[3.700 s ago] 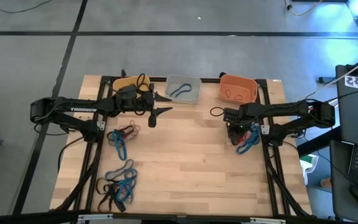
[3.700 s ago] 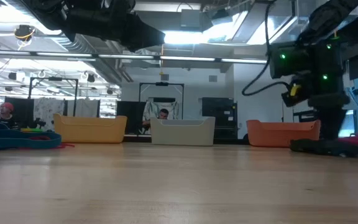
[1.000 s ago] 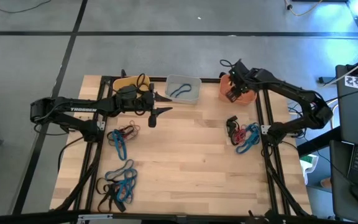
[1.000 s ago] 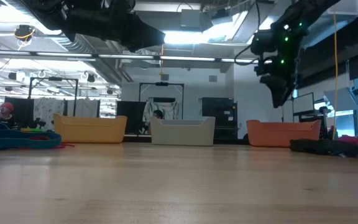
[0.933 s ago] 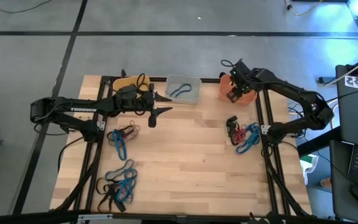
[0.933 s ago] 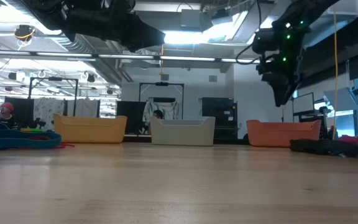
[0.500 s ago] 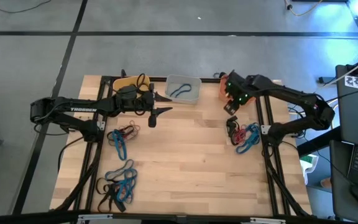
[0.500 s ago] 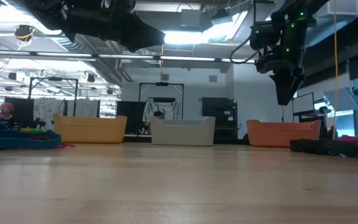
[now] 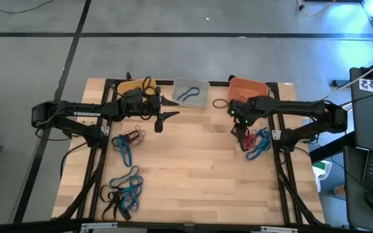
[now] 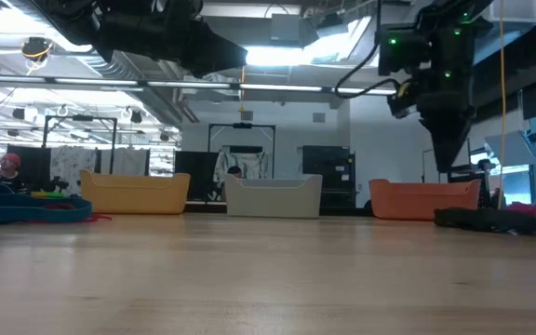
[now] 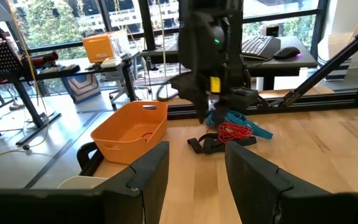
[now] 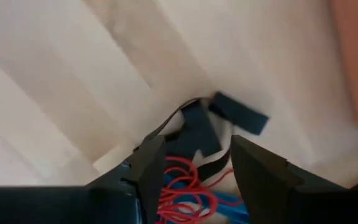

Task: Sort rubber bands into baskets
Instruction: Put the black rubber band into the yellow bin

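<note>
**Operator:** Bands near your right arm, what are you dealing with there?

**Spotter:** Your right gripper (image 9: 239,123) hangs over the tangle of rubber bands (image 9: 254,140) at the table's right edge, jaws parted with nothing between them. The right wrist view shows black strips (image 12: 213,127) lying over red loops (image 12: 182,183), with blue beneath. They look light, limp and a bit grippy, so I expect 1 pull to drag its neighbours along.

**Operator:** Where do you want me to take hold?

**Spotter:** Go for a black end that sticks out clear of the heap; pinch across the strip, not the middle of the knot. Lift slowly so you see what trails.

**Operator:** And the rest of the table?

**Spotter:** You have 3 baskets along the far edge: yellow basket (image 9: 126,87), grey basket (image 9: 201,94) with a blue band in it, orange basket (image 9: 248,87). More bands sit on the left (image 9: 127,140) and near the front-left corner (image 9: 124,192). Your left gripper (image 9: 165,108) waits beside the yellow basket, jaws spread, holding nothing.
</note>
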